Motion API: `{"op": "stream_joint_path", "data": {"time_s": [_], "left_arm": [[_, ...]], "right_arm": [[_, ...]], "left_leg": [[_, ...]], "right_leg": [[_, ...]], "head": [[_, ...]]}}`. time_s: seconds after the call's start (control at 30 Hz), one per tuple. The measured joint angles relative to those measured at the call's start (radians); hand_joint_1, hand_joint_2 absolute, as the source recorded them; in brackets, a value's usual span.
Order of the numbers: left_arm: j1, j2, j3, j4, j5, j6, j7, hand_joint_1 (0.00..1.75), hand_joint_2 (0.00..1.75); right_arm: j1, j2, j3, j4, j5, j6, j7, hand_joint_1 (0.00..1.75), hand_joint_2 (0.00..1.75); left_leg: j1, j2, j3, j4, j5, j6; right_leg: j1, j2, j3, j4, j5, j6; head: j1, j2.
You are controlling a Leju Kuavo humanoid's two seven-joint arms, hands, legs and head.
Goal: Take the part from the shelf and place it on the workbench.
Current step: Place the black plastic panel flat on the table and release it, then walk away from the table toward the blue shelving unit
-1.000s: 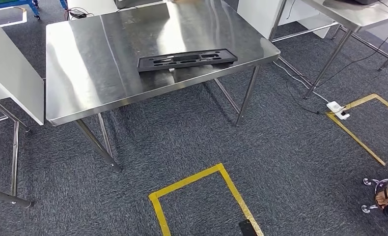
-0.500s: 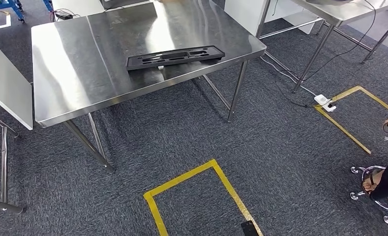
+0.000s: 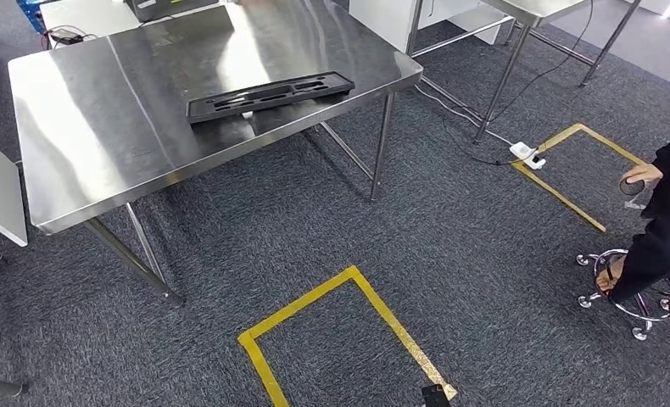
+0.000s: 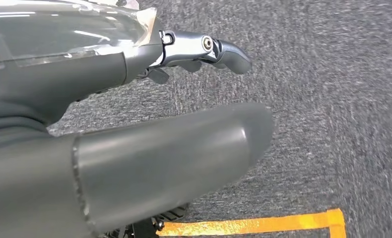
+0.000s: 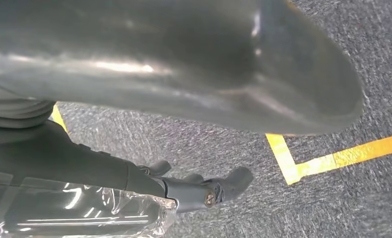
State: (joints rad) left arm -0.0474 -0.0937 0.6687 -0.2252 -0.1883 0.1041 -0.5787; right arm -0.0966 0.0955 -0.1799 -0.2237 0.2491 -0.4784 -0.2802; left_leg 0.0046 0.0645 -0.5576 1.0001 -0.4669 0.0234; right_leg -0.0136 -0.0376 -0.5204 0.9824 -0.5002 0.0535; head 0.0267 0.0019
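From my station, both wrist cameras are mostly blocked by the hands themselves. In the left wrist view the left hand [image 4: 134,144] fills most of the picture: a thick grey thumb in front, one darker finger [image 4: 219,48] stretched out beyond it, nothing between them. I see no object in it, and the fingers look apart. The right hand [image 5: 184,99] is similar in its own view: the big thumb on one side, dark fingertips [image 5: 228,183] on the other, open space between, only carpet behind. Parts of both pictures are blurred, so I cannot say more about the finger shapes.

The part [image 3: 270,95], a long black flat piece with cut-out slots, lies on the steel workbench [image 3: 103,144], near the edge that faces me, toward its right end. A box at the far edge of the workbench is cut off by the frame and I cannot tell what it is.

The floor is dark grey carpet [image 3: 399,220] with yellow tape rectangles [image 3: 348,280]. A white power strip [image 3: 525,154] with a cable lies beside another taped rectangle. At the right border a person in dark clothes [image 3: 662,229] sits on a wheeled stool [image 3: 628,297], half outside the picture, holding something small and round that I cannot identify.
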Motion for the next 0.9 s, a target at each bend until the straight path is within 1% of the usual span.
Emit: {"op": "stream_joint_path", "data": {"time_s": [0.03, 0.07, 0.1, 0.13, 0.17, 0.2, 0.23, 0.27, 0.3, 0.33, 0.37, 0.4, 0.43, 0.47, 0.5, 0.53, 0.57, 0.6, 0.63, 0.67, 0.7, 0.73, 0.77, 0.8, 0.83, 0.87, 0.9], "left_arm": [[-0.001, 0.0, 0.0, 0.0, 0.0, 0.0, -0.001, 0.0, 0.0], [-0.001, 0.0, 0.0, 0.0, 0.0, 0.0, -0.002, 0.0, 0.0], [-0.001, 0.001, 0.0, 0.0, 0.0, 0.0, -0.004, 0.0, 0.0], [-0.001, 0.001, 0.0, 0.0, -0.001, 0.0, -0.005, 0.0, 0.0], [-0.001, 0.001, 0.0, 0.0, -0.001, 0.001, -0.006, 0.0, 0.0], [0.0, 0.001, 0.0, 0.001, -0.001, 0.002, -0.007, 0.0, 0.0], [0.0, 0.001, 0.0, 0.001, -0.001, 0.004, -0.008, 0.0, 0.0], [0.001, 0.001, 0.0, 0.001, -0.001, 0.008, -0.008, 0.0, 0.0], [0.002, 0.001, 0.0, 0.002, 0.0, 0.012, -0.008, 0.0, 0.0], [0.002, 0.001, 0.001, 0.002, 0.0, 0.016, -0.007, 0.0, 0.0], [0.003, 0.001, 0.001, 0.002, 0.0, 0.02, -0.007, 0.0, 0.0], [0.003, 0.001, 0.001, 0.002, 0.0, 0.023, -0.007, 0.0, 0.0], [0.003, 0.001, 0.001, 0.003, 0.0, 0.025, -0.006, 0.0, 0.0], [0.002, 0.001, 0.002, 0.003, -0.001, 0.026, -0.005, 0.0, 0.0], [0.002, 0.0, 0.002, 0.004, -0.001, 0.026, -0.004, 0.0, 0.0], [0.001, 0.0, 0.002, 0.004, -0.002, 0.027, -0.002, 0.0, 0.0], [-0.001, -0.002, 0.003, 0.005, -0.004, 0.029, 0.002, 0.0, 0.0], [-0.002, -0.004, 0.003, 0.005, -0.007, 0.033, 0.006, 0.0, 0.0], [-0.002, -0.005, 0.003, 0.005, -0.011, 0.038, 0.013, 0.0, 0.0], [-0.002, -0.007, 0.003, 0.005, -0.016, 0.045, 0.024, 0.0, 0.0], [-0.002, -0.008, 0.003, 0.006, -0.018, 0.053, 0.037, 0.0, 0.0], [-0.002, -0.009, 0.003, 0.007, -0.02, 0.062, 0.054, 0.0, 0.0], [-0.002, -0.01, 0.003, 0.008, -0.02, 0.07, 0.071, 0.0, 0.0], [-0.001, -0.012, 0.004, 0.01, -0.019, 0.078, 0.086, 0.0, 0.0], [-0.001, -0.015, 0.004, 0.011, -0.018, 0.084, 0.1, 0.0, 0.0], [-0.001, -0.018, 0.005, 0.012, -0.018, 0.089, 0.11, 0.0, 0.0], [-0.002, -0.021, 0.005, 0.013, -0.018, 0.093, 0.117, 0.0, 0.0]], "right_arm": [[0.001, 0.0, -0.001, 0.0, 0.0, 0.0, -0.001, 0.0, 0.0], [0.002, 0.0, -0.002, 0.001, 0.001, 0.0, -0.001, 0.0, 0.0], [0.002, 0.0, -0.002, 0.001, 0.001, 0.0, -0.002, 0.0, 0.0], [0.001, -0.001, -0.003, 0.002, 0.002, 0.0, -0.002, 0.0, 0.0], [0.0, 0.0, -0.003, 0.002, 0.002, 0.0, -0.002, 0.0, 0.0], [-0.001, 0.0, -0.003, 0.002, 0.003, 0.001, -0.003, 0.0, 0.0], [-0.001, 0.001, -0.004, 0.002, 0.004, 0.002, -0.003, 0.0, 0.0], [0.0, 0.001, -0.004, 0.002, 0.004, 0.004, -0.003, 0.0, 0.0], [0.001, 0.001, -0.005, 0.003, 0.005, 0.006, -0.002, 0.0, 0.0], [0.001, 0.0, -0.006, 0.004, 0.008, 0.008, -0.001, 0.0, 0.0], [0.0, 0.0, -0.006, 0.004, 0.01, 0.009, 0.002, 0.0, 0.0], [-0.001, 0.001, -0.006, 0.004, 0.012, 0.01, 0.004, 0.0, 0.0], [-0.003, 0.002, -0.006, 0.004, 0.014, 0.011, 0.007, 0.0, 0.0], [-0.005, 0.003, -0.006, 0.005, 0.016, 0.012, 0.009, 0.0, 0.0], [-0.006, 0.003, -0.006, 0.005, 0.017, 0.014, 0.011, 0.0, 0.0], [-0.006, 0.003, -0.006, 0.005, 0.017, 0.014, 0.012, 0.0, 0.0], [-0.005, 0.003, -0.007, 0.005, 0.017, 0.015, 0.013, 0.0, 0.0], [-0.003, 0.002, -0.008, 0.005, 0.017, 0.015, 0.015, 0.0, 0.0], [-0.002, 0.002, -0.009, 0.006, 0.016, 0.015, 0.016, 0.0, 0.0], [-0.002, 0.002, -0.01, 0.006, 0.016, 0.015, 0.019, 0.0, 0.0], [-0.002, 0.002, -0.011, 0.006, 0.015, 0.015, 0.022, 0.0, 0.0], [-0.002, 0.002, -0.011, 0.006, 0.014, 0.016, 0.026, 0.0, 0.0], [0.0, 0.002, -0.012, 0.007, 0.014, 0.016, 0.032, 0.0, 0.0], [0.002, 0.002, -0.013, 0.008, 0.013, 0.017, 0.037, 0.0, 0.0], [0.006, 0.002, -0.015, 0.009, 0.012, 0.017, 0.042, 0.0, 0.0], [0.009, 0.002, -0.016, 0.009, 0.012, 0.018, 0.046, 0.0, 0.0], [0.01, 0.001, -0.017, 0.01, 0.012, 0.018, 0.048, 0.0, 0.0]], "left_leg": [[0.0, 0.005, 0.001, -0.001, 0.001, -0.006], [0.003, 0.004, 0.0, 0.001, 0.0, -0.012], [0.006, -0.005, -0.003, 0.009, -0.009, -0.019], [0.009, -0.02, -0.015, 0.035, -0.031, -0.024], [0.011, -0.038, -0.035, 0.083, -0.065, -0.029], [0.011, -0.053, -0.061, 0.145, -0.103, -0.031], [0.011, -0.06, -0.091, 0.214, -0.137, -0.032], [0.011, -0.062, -0.113, 0.265, -0.154, -0.033], [0.011, -0.063, -0.12, 0.285, -0.152, -0.032], [0.012, -0.065, -0.109, 0.266, -0.131, -0.03], [0.013, -0.071, -0.079, 0.208, -0.094, -0.028], [0.015, -0.088, -0.044, 0.137, -0.06, -0.024], [0.016, -0.106, -0.012, 0.073, -0.035, -0.02], [0.017, -0.12, 0.007, 0.031, -0.023, -0.017], [0.015, -0.127, 0.014, 0.014, -0.023, -0.015], [0.012, -0.122, 0.013, 0.009, -0.024, -0.012], [0.011, -0.113, 0.013, 0.006, -0.021, -0.007], [0.011, -0.104, 0.014, 0.0, -0.017, 0.0], [0.011, -0.093, 0.016, -0.006, -0.013, 0.008], [0.013, -0.081, 0.017, -0.012, -0.009, 0.014], [0.012, -0.069, 0.017, -0.013, -0.008, 0.017], [0.012, -0.057, 0.016, -0.013, -0.008, 0.019], [0.012, -0.044, 0.015, -0.013, -0.008, 0.019], [0.012, -0.032, 0.014, -0.013, -0.008, 0.019], [0.013, -0.022, 0.014, -0.013, -0.008, 0.019], [0.013, -0.012, 0.015, -0.013, -0.008, 0.017], [0.013, -0.003, 0.017, -0.012, -0.009, 0.014]], "right_leg": [[0.002, 0.008, -0.003, 0.001, 0.004, -0.007], [-0.002, 0.013, -0.002, 0.0, 0.007, -0.014], [-0.006, 0.019, -0.001, -0.001, 0.011, -0.022], [-0.009, 0.024, 0.0, -0.002, 0.015, -0.029], [-0.012, 0.03, 0.001, -0.003, 0.019, -0.036], [-0.01, 0.035, -0.003, -0.003, 0.021, -0.04], [-0.008, 0.041, -0.005, -0.003, 0.023, -0.043], [-0.006, 0.048, -0.007, -0.002, 0.024, -0.045], [-0.005, 0.056, -0.008, -0.002, 0.024, -0.045], [-0.004, 0.066, -0.007, -0.001, 0.024, -0.045], [-0.004, 0.077, -0.006, 0.001, 0.024, -0.045], [-0.004, 0.087, -0.006, 0.002, 0.024, -0.044], [-0.002, 0.097, -0.007, 0.005, 0.024, -0.043], [-0.001, 0.106, -0.012, 0.007, 0.025, -0.039], [0.0, 0.114, -0.018, 0.008, 0.027, -0.034], [0.001, 0.122, -0.025, 0.008, 0.03, -0.028], [0.001, 0.128, -0.031, 0.007, 0.032, -0.02], [0.001, 0.122, -0.037, 0.013, 0.029, -0.015], [0.002, 0.106, -0.05, 0.034, 0.017, -0.013], [0.002, 0.087, -0.071, 0.075, -0.005, -0.013], [0.0, 0.067, -0.102, 0.137, -0.034, -0.015], [0.0, 0.056, -0.137, 0.209, -0.064, -0.016], [-0.002, 0.052, -0.166, 0.27, -0.084, -0.013], [-0.003, 0.05, -0.18, 0.302, -0.09, -0.006], [-0.005, 0.047, -0.171, 0.29, -0.08, 0.003], [-0.008, 0.039, -0.142, 0.237, -0.057, 0.014], [-0.011, 0.021, -0.099, 0.16, -0.031, 0.023]], "head": [[-0.001, 0.0], [-0.001, 0.0], [-0.001, 0.0], [-0.002, 0.0], [-0.002, 0.0], [-0.003, 0.0], [-0.003, 0.0], [-0.003, 0.0], [-0.003, 0.0], [-0.003, 0.0], [-0.003, 0.0], [-0.003, 0.0], [-0.003, 0.0], [-0.003, 0.0], [-0.002, 0.0], [-0.002, 0.0], [-0.002, 0.0], [-0.002, 0.0], [-0.001, 0.0], [0.0, 0.0], [0.001, 0.0], [0.003, 0.0], [0.003, 0.0], [0.003, 0.0], [0.003, 0.0], [0.003, 0.0], [0.004, 0.0]]}}
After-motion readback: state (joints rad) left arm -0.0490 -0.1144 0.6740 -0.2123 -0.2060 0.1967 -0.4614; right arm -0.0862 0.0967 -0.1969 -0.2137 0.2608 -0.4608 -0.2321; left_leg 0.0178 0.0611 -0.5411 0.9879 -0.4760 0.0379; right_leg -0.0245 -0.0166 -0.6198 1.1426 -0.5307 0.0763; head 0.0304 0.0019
